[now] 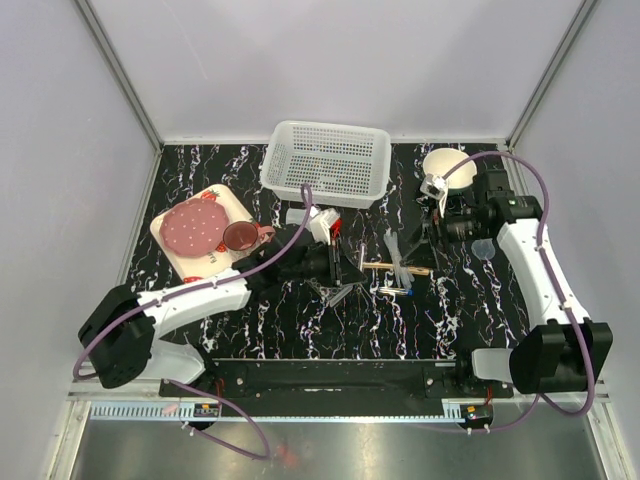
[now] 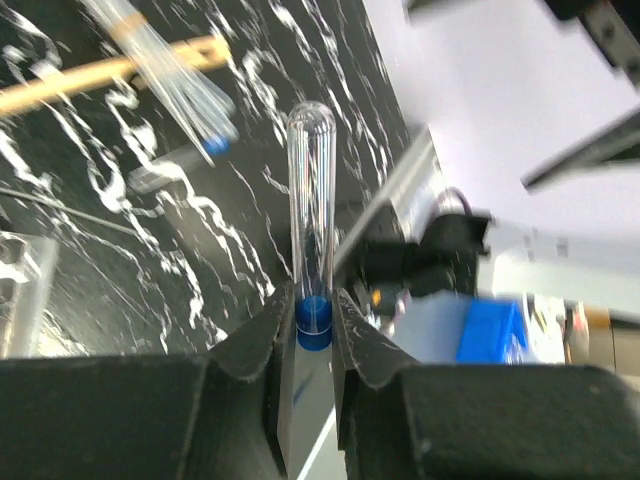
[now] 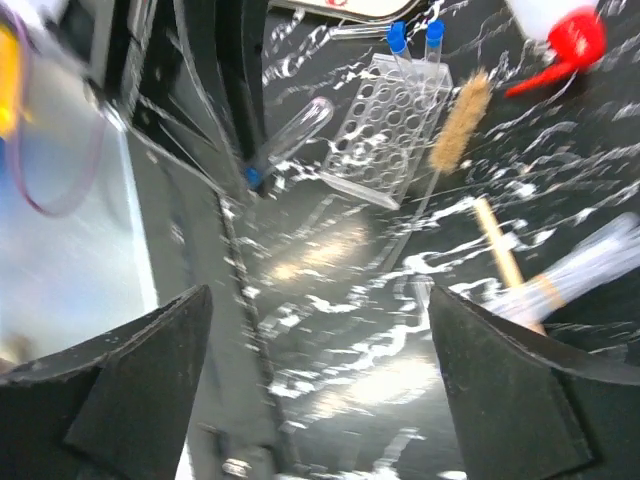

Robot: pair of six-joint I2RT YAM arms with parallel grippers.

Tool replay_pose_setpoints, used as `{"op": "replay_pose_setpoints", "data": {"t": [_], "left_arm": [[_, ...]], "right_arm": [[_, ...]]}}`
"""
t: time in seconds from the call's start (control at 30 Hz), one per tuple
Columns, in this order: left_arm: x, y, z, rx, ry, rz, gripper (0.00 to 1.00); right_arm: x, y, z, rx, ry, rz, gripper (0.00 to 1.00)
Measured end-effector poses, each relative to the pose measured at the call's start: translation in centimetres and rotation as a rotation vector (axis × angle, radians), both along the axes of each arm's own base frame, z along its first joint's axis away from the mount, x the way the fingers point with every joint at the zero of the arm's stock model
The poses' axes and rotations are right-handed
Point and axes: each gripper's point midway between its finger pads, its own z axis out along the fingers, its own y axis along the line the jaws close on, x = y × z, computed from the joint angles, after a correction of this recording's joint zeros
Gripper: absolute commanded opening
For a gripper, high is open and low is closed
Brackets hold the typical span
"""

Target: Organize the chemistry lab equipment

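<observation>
My left gripper (image 2: pixel 313 300) is shut on a clear blue-capped test tube (image 2: pixel 312 200), gripping it at the cap and holding it above the table. It shows mid-table in the top view (image 1: pixel 340 268). In the right wrist view this held tube (image 3: pixel 290 135) hangs near the tube rack (image 3: pixel 390 125), which holds two blue-capped tubes (image 3: pixel 415 40). My right gripper (image 3: pixel 320 400) is open and empty, and stands just right (image 1: pixel 428 222) of mid-table. Pipettes (image 1: pixel 395 248), a wooden stick (image 1: pixel 395 267) and another loose tube (image 1: pixel 396 291) lie between the arms. The red-capped bottle (image 3: pixel 570 35) lies beyond the rack.
A white mesh basket (image 1: pixel 325 160) stands at the back centre. A white bowl (image 1: pixel 447 163) is at the back right. A strawberry-print tray (image 1: pixel 165 240) with a pink plate and mug is on the left. A small brush (image 3: pixel 460 125) lies beside the rack. A small clear funnel (image 1: pixel 483 249) lies under the right arm.
</observation>
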Motion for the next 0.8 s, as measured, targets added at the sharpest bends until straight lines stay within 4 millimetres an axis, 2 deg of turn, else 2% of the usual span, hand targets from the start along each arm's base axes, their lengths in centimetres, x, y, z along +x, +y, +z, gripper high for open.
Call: {"op": "replay_pose_setpoints", "data": {"t": [0.07, 0.17, 0.3, 0.47, 0.53, 0.67, 0.8], "left_arm": [[-1.0, 0.2, 0.4, -0.007, 0.0, -0.063, 0.1], [-3.8, 0.4, 0.1, 0.0, 0.042, -0.216, 0.1], [-6.3, 0.2, -0.9, 0.009, 0.134, -0.372, 0.1], [-8.0, -0.2, -1.9, 0.014, 0.235, -0.488, 0.1], [-8.4, -0.2, -1.7, 0.009, 0.248, -0.513, 0.1], [-8.9, -0.2, -1.3, -0.005, 0.253, -0.549, 0.1], [-9.3, -0.2, -1.5, -0.005, 0.273, -0.571, 0.1]], "right_arm": [[-0.3, -0.6, 0.2, -0.058, -0.206, 0.126, 1.0], [-0.5, -1.2, 0.1, -0.125, -0.532, 0.316, 1.0], [-1.9, 0.1, 0.3, -0.149, -0.775, 0.528, 1.0], [-5.8, 3.4, -0.8, -0.128, -0.805, 0.76, 0.98], [-7.4, 4.1, -1.6, -0.124, -0.778, 0.827, 0.96], [-9.6, 4.5, -3.3, -0.139, -0.713, 0.911, 0.9], [-10.6, 4.5, -4.1, -0.163, -0.684, 0.953, 0.84]]}}
